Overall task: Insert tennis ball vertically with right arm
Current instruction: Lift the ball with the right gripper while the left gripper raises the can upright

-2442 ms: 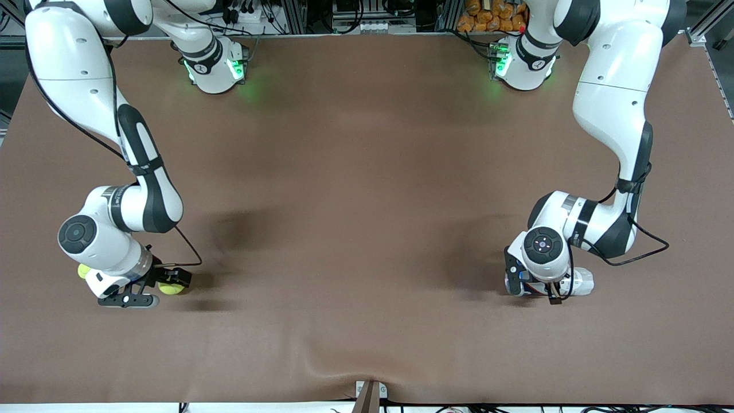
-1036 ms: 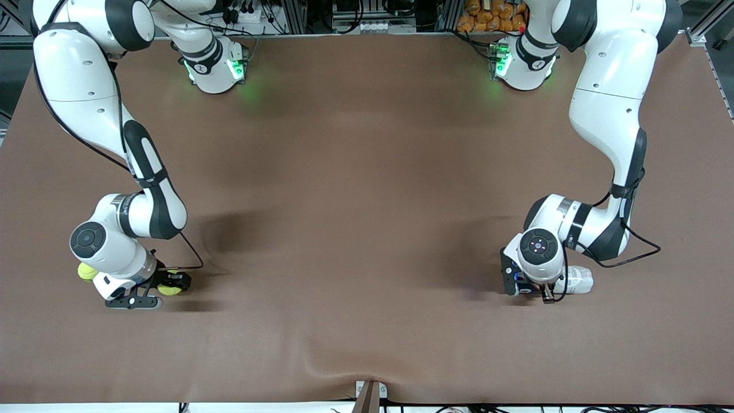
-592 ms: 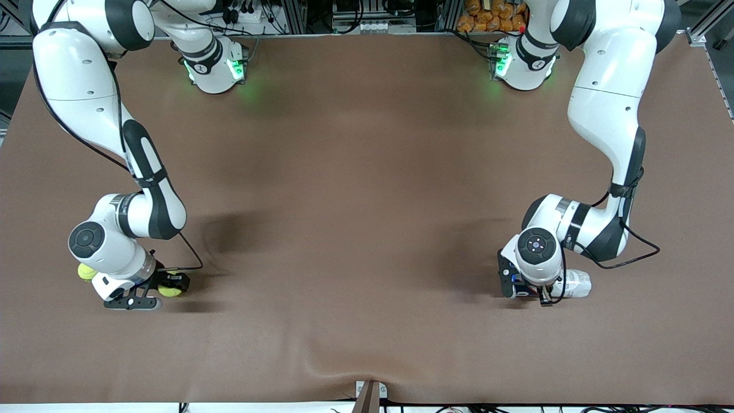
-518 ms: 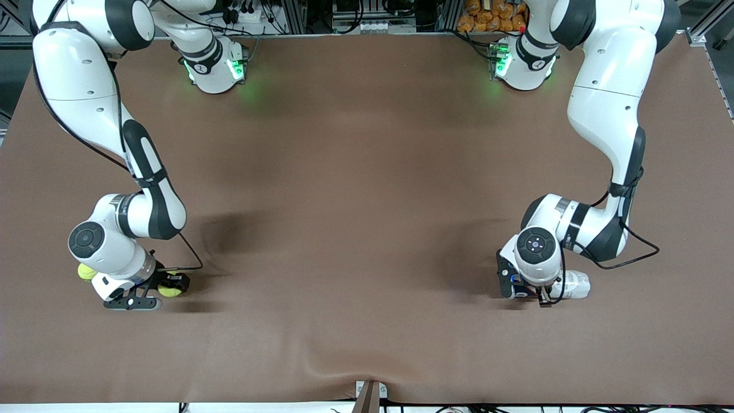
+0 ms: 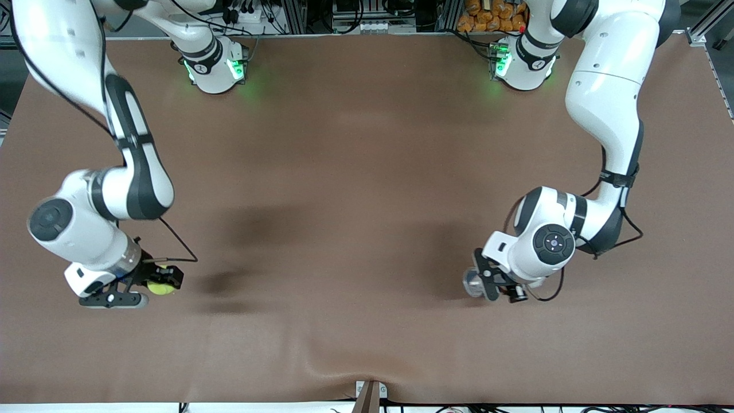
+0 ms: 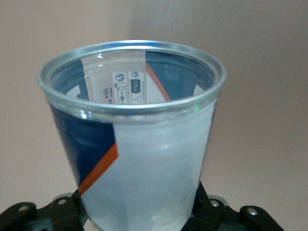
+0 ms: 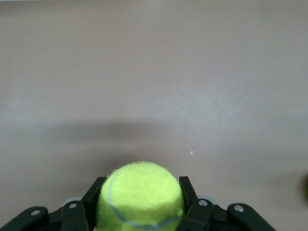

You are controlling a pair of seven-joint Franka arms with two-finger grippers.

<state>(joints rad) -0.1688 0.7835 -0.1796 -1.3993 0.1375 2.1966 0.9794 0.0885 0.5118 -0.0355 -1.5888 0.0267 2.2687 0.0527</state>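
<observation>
The yellow-green tennis ball (image 7: 141, 192) sits between the black fingers (image 7: 91, 204) of my right gripper (image 7: 141, 208), which is shut on it. In the front view this gripper (image 5: 153, 282) holds the ball (image 5: 161, 286) well above the cloth at the right arm's end of the table. My left gripper (image 6: 144, 214) is shut on the lower body of a clear plastic can (image 6: 134, 144) with a blue, white and orange label. Its metal-rimmed mouth is open and the can looks empty. The can's rim (image 5: 471, 282) shows beside the left gripper (image 5: 492, 284), raised off the table at the left arm's end.
A brown cloth (image 5: 355, 189) covers the table, with a wrinkle (image 5: 321, 367) near the front edge and a small bracket (image 5: 370, 393) at that edge. Both arm bases and loose clutter stand along the edge farthest from the front camera.
The right gripper has closed on the tennis ball and risen with it. The left gripper has closed on the can, picked it up from lying on the cloth and swung it toward the table's middle.
</observation>
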